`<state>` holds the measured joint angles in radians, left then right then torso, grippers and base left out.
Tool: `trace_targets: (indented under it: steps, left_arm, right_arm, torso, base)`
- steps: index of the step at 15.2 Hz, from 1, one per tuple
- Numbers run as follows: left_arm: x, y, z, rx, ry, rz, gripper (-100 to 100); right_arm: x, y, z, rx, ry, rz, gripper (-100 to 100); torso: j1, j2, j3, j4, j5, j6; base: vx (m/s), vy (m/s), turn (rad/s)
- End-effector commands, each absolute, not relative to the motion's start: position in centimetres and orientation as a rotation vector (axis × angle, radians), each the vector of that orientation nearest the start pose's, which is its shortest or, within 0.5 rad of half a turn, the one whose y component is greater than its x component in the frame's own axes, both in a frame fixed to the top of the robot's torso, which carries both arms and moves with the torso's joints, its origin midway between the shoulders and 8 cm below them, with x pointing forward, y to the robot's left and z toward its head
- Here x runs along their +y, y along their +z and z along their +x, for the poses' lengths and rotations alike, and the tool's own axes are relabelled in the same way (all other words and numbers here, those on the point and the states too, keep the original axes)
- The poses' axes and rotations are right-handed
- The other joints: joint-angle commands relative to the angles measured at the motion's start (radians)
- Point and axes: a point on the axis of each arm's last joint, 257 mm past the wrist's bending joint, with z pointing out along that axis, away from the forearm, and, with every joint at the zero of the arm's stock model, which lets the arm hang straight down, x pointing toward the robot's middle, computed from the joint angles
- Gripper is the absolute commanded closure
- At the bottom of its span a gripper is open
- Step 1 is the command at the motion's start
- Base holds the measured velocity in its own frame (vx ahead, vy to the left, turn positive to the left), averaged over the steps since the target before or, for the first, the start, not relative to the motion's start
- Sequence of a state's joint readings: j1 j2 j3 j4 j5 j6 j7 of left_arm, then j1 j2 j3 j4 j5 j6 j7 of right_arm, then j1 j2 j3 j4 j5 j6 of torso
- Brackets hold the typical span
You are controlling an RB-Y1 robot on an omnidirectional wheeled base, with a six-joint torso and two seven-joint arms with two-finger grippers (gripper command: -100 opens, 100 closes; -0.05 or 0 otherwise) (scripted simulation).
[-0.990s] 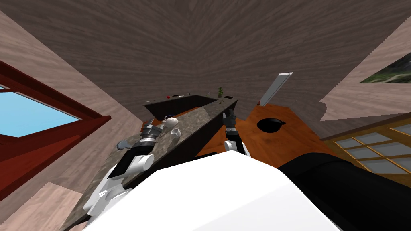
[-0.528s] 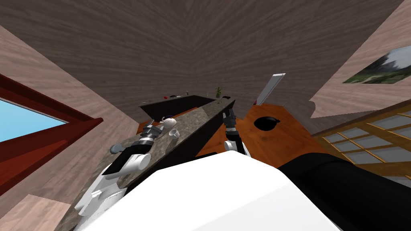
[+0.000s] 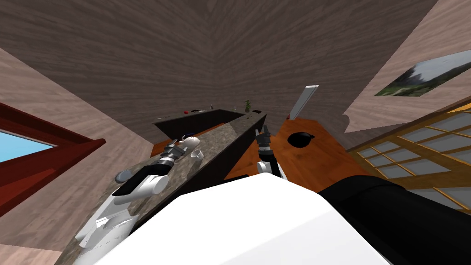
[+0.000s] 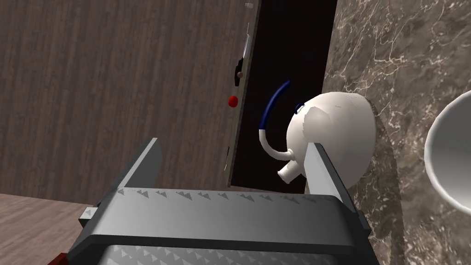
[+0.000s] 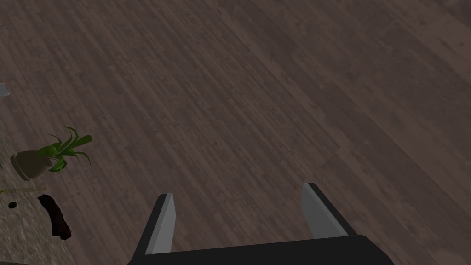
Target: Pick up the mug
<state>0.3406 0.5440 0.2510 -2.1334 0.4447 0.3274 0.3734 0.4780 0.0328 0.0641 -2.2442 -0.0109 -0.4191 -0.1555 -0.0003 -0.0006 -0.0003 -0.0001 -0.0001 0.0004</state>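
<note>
Your left pincer (image 4: 233,143) stands wide at the edge of the marbled surface (image 4: 404,60), one finger seemingly against a white teapot (image 4: 338,131). The mug (image 4: 448,156) sits just beside that teapot, outside the fingers. Your right pincer (image 5: 239,191), wide too, hangs in open air beside the surface's other edge.

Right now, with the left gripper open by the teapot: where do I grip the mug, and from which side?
Probably the mug wall at the rim, one finger inside and one outside, coming from above. It appears to stand mouth up, and I can't make out a handle. The teapot stands close beside it on the counter, right in front of the left gripper, so a side approach looks crowded.
</note>
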Motion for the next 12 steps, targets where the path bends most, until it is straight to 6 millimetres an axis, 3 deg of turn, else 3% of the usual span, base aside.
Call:
trace_targets:
  steps: [1, 12]
  left_arm:
    - [41.0, -12.2, 44.7, 1.100, -1.253, -1.462, -100]
    - [44.2, -16.1, 44.5, 1.139, -1.168, -1.721, -100]
  right_arm:
    - [-26.2, 0.0, 36.8, 0.597, 1.501, 0.838, 0]
    - [-26.2, 0.0, 36.8, 0.597, 1.501, 0.838, 0]
  torso:
    - [0.000, 0.000, 0.000, 0.000, 0.000, 0.000]
    - [0.000, 0.000, 0.000, 0.000, 0.000, 0.000]
  base:
    - [0.000, -0.005, -0.045]
    - [0.001, -0.009, -0.083]
